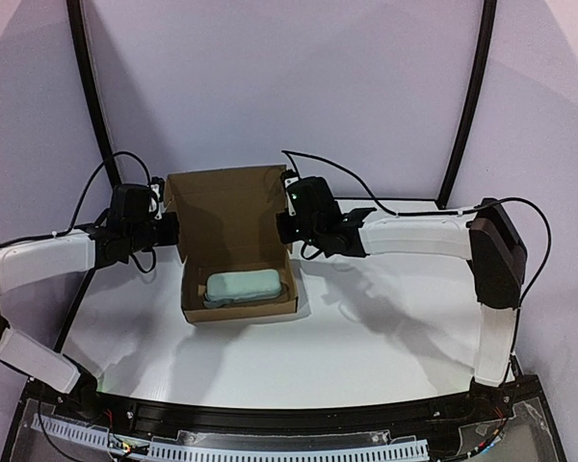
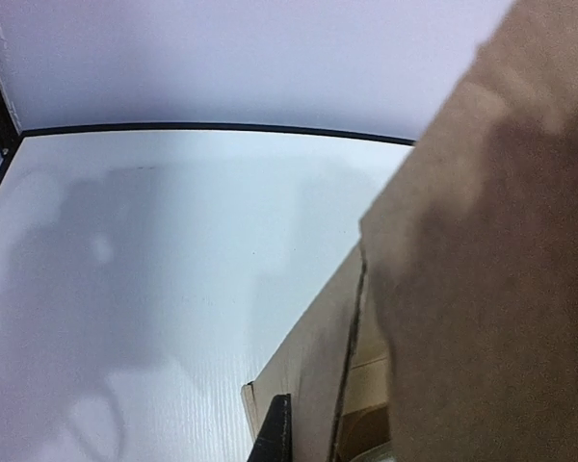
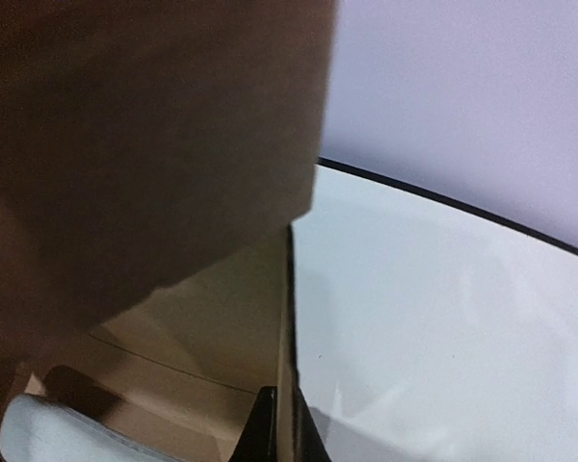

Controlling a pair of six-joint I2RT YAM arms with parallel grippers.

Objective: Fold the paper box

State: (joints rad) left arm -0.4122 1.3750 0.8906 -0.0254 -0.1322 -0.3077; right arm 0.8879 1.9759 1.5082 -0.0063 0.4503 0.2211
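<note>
The paper box (image 1: 227,214) sits at the middle of the tabletop (image 1: 385,337), its shallow tray towards 6 o'clock and its lid standing up from the 12 o'clock edge. A pale grey-green oblong object (image 1: 243,287) lies inside the tray, close to the 6 o'clock wall. My left fingers (image 2: 275,433) are clenched at the box's 9 o'clock side, right against the outer face of the side wall near the foot of the lid. My right fingers (image 3: 267,428) are clenched too, at the 3 o'clock side, pressed along the top edge of that wall. Whether either pair has cardboard pinched between them I cannot tell. The raised lid fills much of both wrist views
</note>
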